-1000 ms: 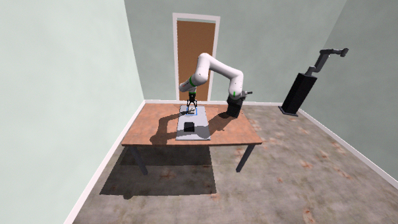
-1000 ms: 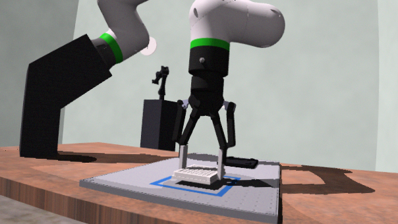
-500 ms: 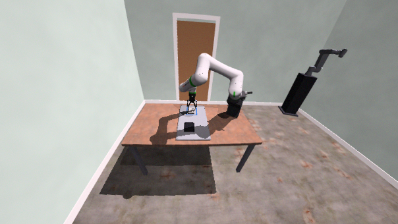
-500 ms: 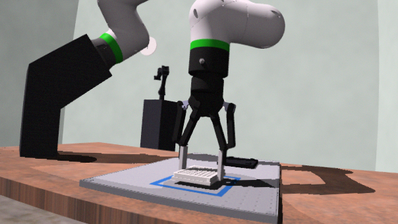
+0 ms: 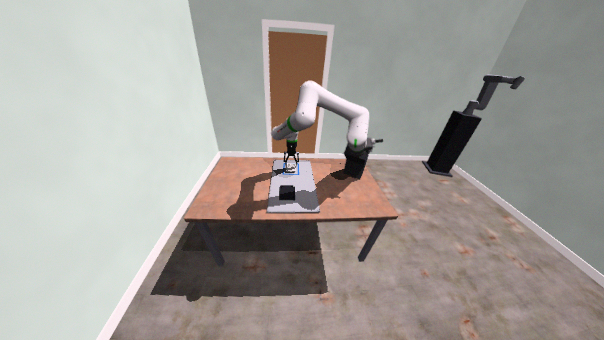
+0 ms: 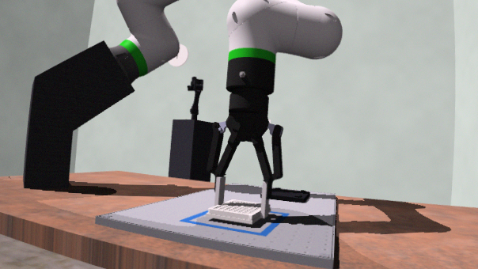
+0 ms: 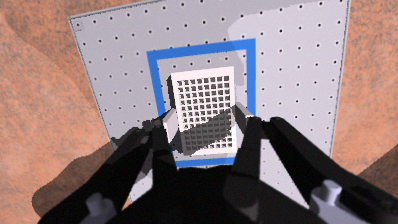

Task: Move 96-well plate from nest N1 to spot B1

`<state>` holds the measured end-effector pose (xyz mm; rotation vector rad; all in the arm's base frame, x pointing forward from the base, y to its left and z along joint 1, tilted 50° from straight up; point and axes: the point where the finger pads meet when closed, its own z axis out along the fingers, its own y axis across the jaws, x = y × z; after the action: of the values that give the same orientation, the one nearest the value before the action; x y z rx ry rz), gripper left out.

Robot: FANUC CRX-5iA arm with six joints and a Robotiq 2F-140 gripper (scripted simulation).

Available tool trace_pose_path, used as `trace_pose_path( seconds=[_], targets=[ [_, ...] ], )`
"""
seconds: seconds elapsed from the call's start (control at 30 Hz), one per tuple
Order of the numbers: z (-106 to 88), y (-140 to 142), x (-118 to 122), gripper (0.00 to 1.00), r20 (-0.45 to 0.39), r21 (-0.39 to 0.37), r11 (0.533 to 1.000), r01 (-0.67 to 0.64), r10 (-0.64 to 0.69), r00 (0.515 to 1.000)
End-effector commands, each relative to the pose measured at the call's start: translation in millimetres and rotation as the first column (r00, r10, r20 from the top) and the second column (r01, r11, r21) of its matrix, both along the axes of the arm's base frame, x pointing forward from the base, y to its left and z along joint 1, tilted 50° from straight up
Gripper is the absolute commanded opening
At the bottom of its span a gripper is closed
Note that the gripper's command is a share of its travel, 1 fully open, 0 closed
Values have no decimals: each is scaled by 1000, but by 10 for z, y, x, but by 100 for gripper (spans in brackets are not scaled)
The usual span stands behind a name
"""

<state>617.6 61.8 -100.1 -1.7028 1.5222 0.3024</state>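
No text or label can be read.

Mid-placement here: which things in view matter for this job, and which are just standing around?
Job:
96-well plate, clamped in the gripper
blue taped outline
black plate nest
grey deck

Bystanders:
wooden table
brown door
black pedestal with a second robot arm on it
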Motion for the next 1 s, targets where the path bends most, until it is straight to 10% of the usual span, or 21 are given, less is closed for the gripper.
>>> trace_pose_path(
  seconds=[0.0, 0.97],
  targets=[
    [-2, 0, 2, 0, 0, 0, 1000, 0, 0, 1000],
    [-29, 28, 16, 0, 0, 0, 1000, 0, 0, 1000]
  ],
)
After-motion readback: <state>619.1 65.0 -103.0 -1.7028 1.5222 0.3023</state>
